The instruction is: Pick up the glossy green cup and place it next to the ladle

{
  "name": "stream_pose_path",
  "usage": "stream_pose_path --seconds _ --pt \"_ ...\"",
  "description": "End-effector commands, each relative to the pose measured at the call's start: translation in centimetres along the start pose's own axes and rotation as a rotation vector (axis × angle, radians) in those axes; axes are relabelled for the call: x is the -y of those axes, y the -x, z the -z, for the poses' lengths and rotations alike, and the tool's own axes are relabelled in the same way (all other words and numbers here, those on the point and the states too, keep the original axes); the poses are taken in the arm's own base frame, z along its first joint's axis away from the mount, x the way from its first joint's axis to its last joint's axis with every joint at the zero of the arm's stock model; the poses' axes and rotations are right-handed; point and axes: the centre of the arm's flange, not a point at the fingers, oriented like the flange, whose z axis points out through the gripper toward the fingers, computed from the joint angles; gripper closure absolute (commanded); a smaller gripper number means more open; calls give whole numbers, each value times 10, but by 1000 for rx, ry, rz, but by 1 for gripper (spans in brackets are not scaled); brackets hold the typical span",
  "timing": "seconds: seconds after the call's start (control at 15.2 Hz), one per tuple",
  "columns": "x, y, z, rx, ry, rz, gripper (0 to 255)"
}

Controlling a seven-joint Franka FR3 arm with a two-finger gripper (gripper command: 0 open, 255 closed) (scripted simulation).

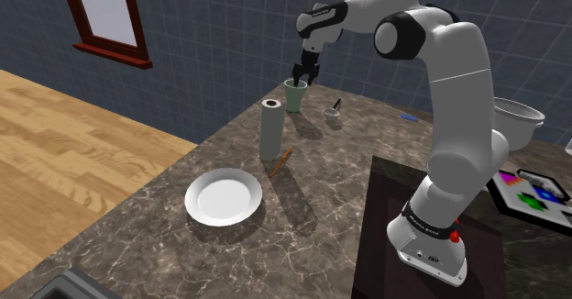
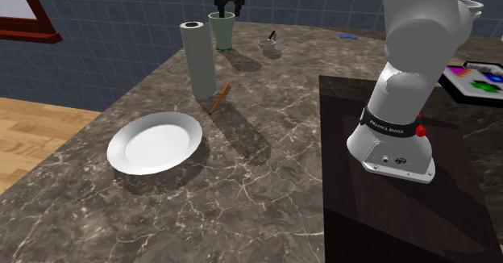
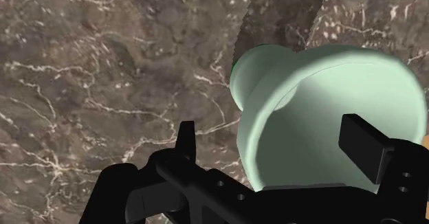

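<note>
Shoulder view: my gripper [image 1: 305, 73] hangs at the rim of the pale green cup [image 1: 294, 96]. The cup stands upright on the dark marble counter [image 1: 312, 233], at one o'clock of the paper towel roll [image 1: 271, 128] and just beside it. The ladle [image 1: 333, 114] rests at three o'clock of the cup, near it but apart. A white plate [image 1: 223, 197] lies at seven o'clock of the roll. A thin orange stick [image 1: 280, 162] lies at the roll's foot, between roll and plate. My stand [image 1: 412, 251] sits at three o'clock of the plate.

Second exterior view: the cup is again at one o'clock of the roll, with the ladle at three o'clock of the cup and my gripper directly above the cup's mouth.

Wrist view: my fingers [image 3: 184, 139] stand wide apart, one outside the cup's wall and the other over its hollow. They straddle the rim without clasping it. I cannot tell whether either one touches the rim.
</note>
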Motion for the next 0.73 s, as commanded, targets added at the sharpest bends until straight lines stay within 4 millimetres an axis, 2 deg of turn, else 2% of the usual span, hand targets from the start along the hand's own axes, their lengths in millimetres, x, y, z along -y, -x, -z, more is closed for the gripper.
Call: stream_pose_path --seconds 0.0,0.13,0.66 --pt "-1 0 21 0 0 0 0" --pt "-1 0 45 0 0 0 0" --pt "-1 0 44 0 0 0 0"
